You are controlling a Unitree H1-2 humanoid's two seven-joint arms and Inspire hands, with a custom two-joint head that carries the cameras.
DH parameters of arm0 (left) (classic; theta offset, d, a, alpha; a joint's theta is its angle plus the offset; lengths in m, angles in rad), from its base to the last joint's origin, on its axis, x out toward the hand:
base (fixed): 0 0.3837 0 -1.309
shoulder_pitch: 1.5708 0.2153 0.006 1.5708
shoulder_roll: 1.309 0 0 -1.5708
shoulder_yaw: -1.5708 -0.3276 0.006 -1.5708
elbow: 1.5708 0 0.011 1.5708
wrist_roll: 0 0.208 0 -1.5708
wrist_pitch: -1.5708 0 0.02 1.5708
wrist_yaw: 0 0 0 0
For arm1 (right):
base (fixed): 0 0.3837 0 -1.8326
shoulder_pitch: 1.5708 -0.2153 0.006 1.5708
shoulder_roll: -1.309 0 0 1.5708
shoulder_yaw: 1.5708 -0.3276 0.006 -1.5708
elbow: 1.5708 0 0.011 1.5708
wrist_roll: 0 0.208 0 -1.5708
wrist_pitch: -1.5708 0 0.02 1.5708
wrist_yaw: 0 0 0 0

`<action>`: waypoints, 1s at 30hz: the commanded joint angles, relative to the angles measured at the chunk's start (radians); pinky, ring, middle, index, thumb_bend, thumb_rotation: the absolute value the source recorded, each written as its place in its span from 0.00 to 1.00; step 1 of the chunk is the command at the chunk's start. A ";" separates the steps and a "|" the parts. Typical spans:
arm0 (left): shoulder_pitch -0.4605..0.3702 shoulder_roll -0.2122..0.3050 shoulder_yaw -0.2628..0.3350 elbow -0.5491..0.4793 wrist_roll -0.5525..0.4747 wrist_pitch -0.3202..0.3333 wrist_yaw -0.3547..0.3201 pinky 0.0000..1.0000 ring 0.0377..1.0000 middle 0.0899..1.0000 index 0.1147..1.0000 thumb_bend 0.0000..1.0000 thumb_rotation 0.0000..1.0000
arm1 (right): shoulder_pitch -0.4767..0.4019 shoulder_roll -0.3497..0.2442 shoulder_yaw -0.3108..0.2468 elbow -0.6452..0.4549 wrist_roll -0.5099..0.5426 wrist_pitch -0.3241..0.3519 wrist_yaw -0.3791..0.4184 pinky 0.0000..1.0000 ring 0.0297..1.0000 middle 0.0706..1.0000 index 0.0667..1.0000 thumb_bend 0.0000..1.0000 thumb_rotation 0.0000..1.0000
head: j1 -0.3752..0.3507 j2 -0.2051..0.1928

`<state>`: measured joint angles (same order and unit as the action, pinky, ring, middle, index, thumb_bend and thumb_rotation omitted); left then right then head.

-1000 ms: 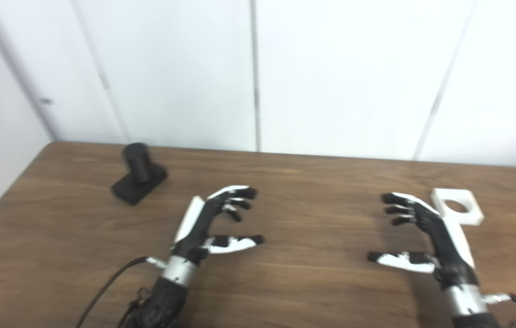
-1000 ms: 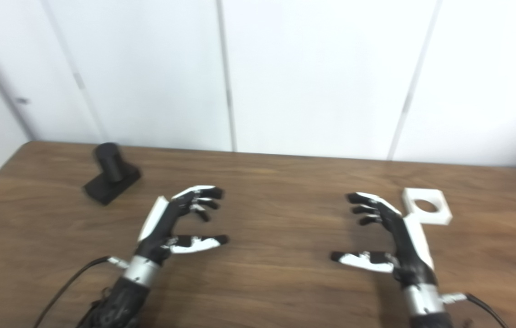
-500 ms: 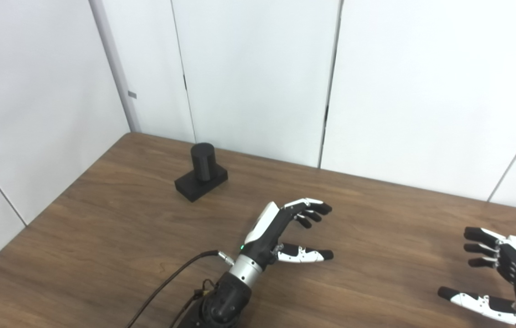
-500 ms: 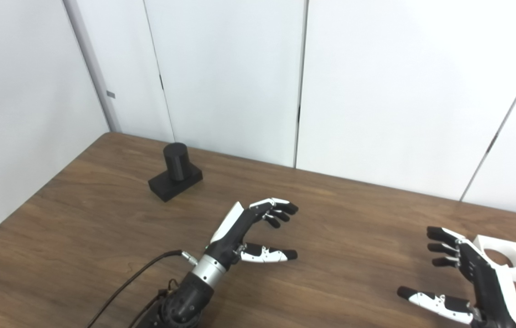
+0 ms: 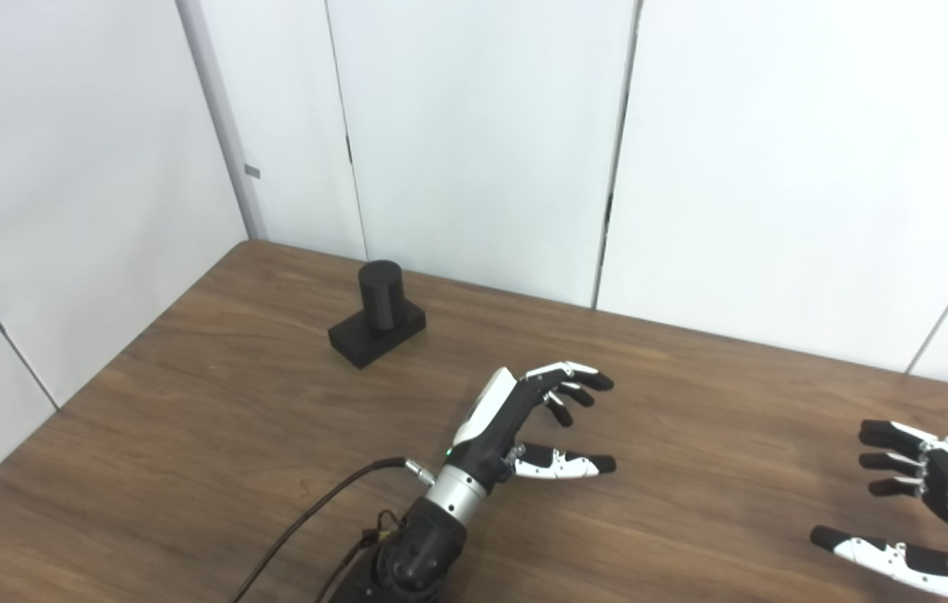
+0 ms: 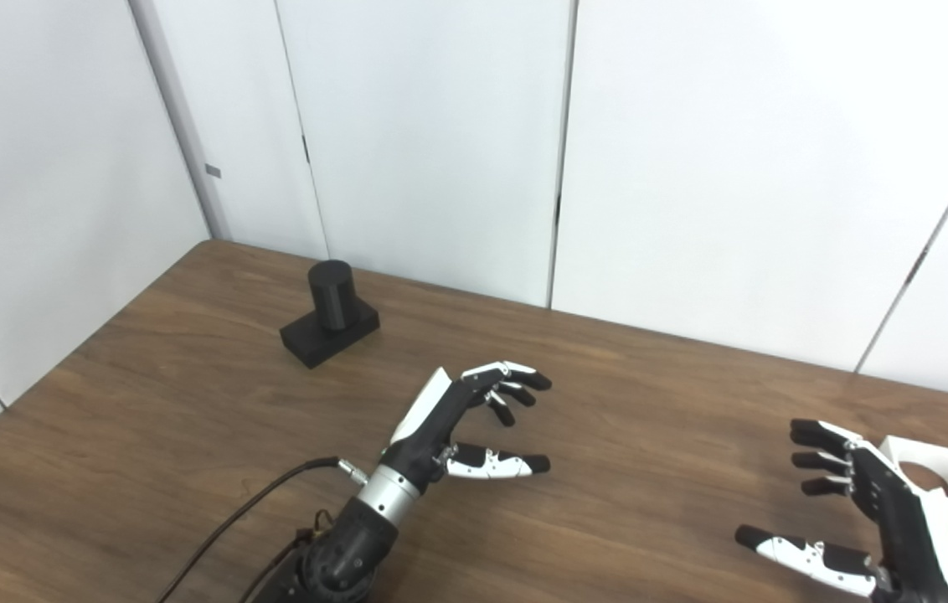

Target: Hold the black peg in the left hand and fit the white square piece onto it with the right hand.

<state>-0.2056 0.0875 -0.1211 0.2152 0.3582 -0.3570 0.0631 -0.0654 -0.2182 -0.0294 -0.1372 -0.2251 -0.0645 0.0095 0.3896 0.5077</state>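
Both hands hover empty over the wooden table (image 5: 189,419), fingers spread apart. Left hand (image 5: 524,419) sits mid-table with its fingers slightly curled, thumb stretched toward the right; against the frame half a second back it has barely shifted, and the small slide of the whole scene is the camera's. Right hand (image 6: 868,519) hangs at the lower right, partly cut by the picture edge. Black peg (image 5: 379,291) stands upright on its black base (image 5: 373,331) near the far left corner, well apart from the left hand, with bare wood between them. White square piece (image 6: 935,486) with its round hole lies just beyond the right hand, close to the right edge. No writing can be read anywhere.
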 commanded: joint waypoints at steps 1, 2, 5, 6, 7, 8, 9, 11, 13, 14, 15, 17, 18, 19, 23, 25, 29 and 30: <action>-0.009 0.003 0.009 -0.051 0.032 0.012 0.028 0.54 0.67 0.70 0.63 0.79 0.09 | -0.019 -0.004 -0.008 -0.043 0.007 0.000 -0.001 0.56 0.67 0.71 0.70 0.62 0.00 | 0.002 0.001; -0.009 0.008 0.015 -0.064 0.042 0.022 0.033 0.55 0.68 0.71 0.63 0.79 0.09 | -0.019 -0.004 -0.008 -0.047 0.008 0.003 0.000 0.56 0.67 0.71 0.70 0.62 0.00 | 0.002 0.001; -0.013 0.025 0.030 -0.085 0.061 0.030 0.042 0.54 0.67 0.69 0.62 0.79 0.09 | -0.016 -0.008 -0.009 -0.058 0.015 0.009 0.004 0.55 0.67 0.71 0.69 0.61 0.00 | 0.005 0.002; -0.015 0.033 0.034 -0.092 0.069 0.038 0.040 0.54 0.67 0.69 0.62 0.80 0.09 | -0.016 -0.008 -0.009 -0.060 0.015 0.014 0.004 0.55 0.67 0.71 0.69 0.61 0.00 | 0.005 0.002; -0.017 0.039 0.039 -0.099 0.077 0.048 0.039 0.55 0.68 0.70 0.62 0.79 0.09 | -0.016 -0.009 -0.010 -0.061 0.017 0.016 0.005 0.56 0.67 0.72 0.70 0.61 0.00 | 0.006 0.002; -0.019 0.044 0.043 -0.109 0.083 0.063 0.035 0.57 0.69 0.71 0.62 0.79 0.08 | -0.016 -0.009 -0.011 -0.062 0.018 0.019 0.006 0.56 0.67 0.72 0.69 0.61 0.00 | 0.007 0.003; -0.021 0.051 0.047 -0.121 0.085 0.082 0.027 0.58 0.70 0.71 0.62 0.79 0.08 | -0.016 -0.009 -0.011 -0.063 0.019 0.020 0.006 0.56 0.67 0.72 0.69 0.61 0.00 | 0.008 0.003; -0.025 0.067 0.049 -0.147 0.087 0.124 0.005 0.57 0.72 0.74 0.63 0.79 0.05 | -0.017 -0.008 -0.013 -0.061 0.023 0.015 0.004 0.56 0.67 0.71 0.69 0.61 0.00 | 0.010 0.002; -0.032 0.092 0.046 -0.169 0.094 0.156 -0.017 0.56 0.72 0.74 0.64 0.78 0.06 | -0.018 -0.008 -0.013 -0.064 0.021 0.018 0.004 0.56 0.67 0.71 0.69 0.62 0.00 | 0.011 0.001; -0.037 0.103 0.046 -0.176 0.094 0.165 -0.025 0.56 0.70 0.74 0.64 0.78 0.06 | -0.018 -0.009 -0.012 -0.067 0.018 0.021 0.004 0.56 0.67 0.71 0.69 0.62 0.00 | 0.011 0.002; -0.043 0.113 0.048 -0.180 0.090 0.170 -0.032 0.55 0.69 0.72 0.64 0.79 0.05 | -0.017 -0.009 -0.011 -0.071 0.016 0.027 0.005 0.56 0.67 0.71 0.70 0.62 0.00 | 0.012 0.003; -0.053 0.125 0.057 -0.187 0.079 0.180 -0.040 0.55 0.65 0.69 0.64 0.80 0.03 | -0.017 -0.010 -0.011 -0.078 0.017 0.035 0.006 0.56 0.67 0.72 0.70 0.62 0.00 | 0.014 0.003; -0.058 0.129 0.063 -0.193 0.069 0.191 -0.046 0.54 0.64 0.67 0.64 0.80 0.03 | -0.017 -0.010 -0.011 -0.078 0.017 0.033 0.006 0.56 0.67 0.72 0.70 0.62 0.00 | 0.013 0.002; -0.063 0.134 0.068 -0.201 0.066 0.204 -0.050 0.54 0.64 0.67 0.64 0.80 0.02 | -0.017 -0.011 -0.012 -0.077 0.018 0.030 0.005 0.56 0.67 0.72 0.70 0.62 0.00 | 0.013 0.001; -0.078 0.156 0.088 -0.245 0.109 0.268 -0.051 0.54 0.66 0.69 0.65 0.81 0.04 | -0.016 -0.013 -0.012 -0.084 0.013 0.038 0.005 0.55 0.67 0.71 0.69 0.62 0.00 | 0.013 0.001; -0.084 0.167 0.098 -0.264 0.140 0.296 -0.038 0.53 0.66 0.69 0.65 0.82 0.08 | -0.016 -0.014 -0.013 -0.087 0.014 0.040 0.005 0.55 0.67 0.71 0.69 0.62 0.00 | 0.012 0.003; -0.099 0.188 0.129 -0.266 0.122 0.300 -0.026 0.53 0.66 0.69 0.65 0.82 0.08 | -0.017 -0.014 -0.016 -0.090 0.020 0.045 0.006 0.55 0.66 0.71 0.69 0.62 0.00 | 0.018 0.002; -0.103 0.194 0.138 -0.263 0.113 0.295 -0.024 0.53 0.66 0.69 0.65 0.83 0.06 | -0.018 -0.014 -0.017 -0.090 0.021 0.045 0.007 0.54 0.66 0.71 0.69 0.62 0.00 | 0.019 0.002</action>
<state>-0.2595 0.2557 -0.0010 -0.0154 0.4861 -0.0450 0.0168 -0.0581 -0.2194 -0.0374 -0.1913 -0.2112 -0.0074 0.0136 0.4080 0.5093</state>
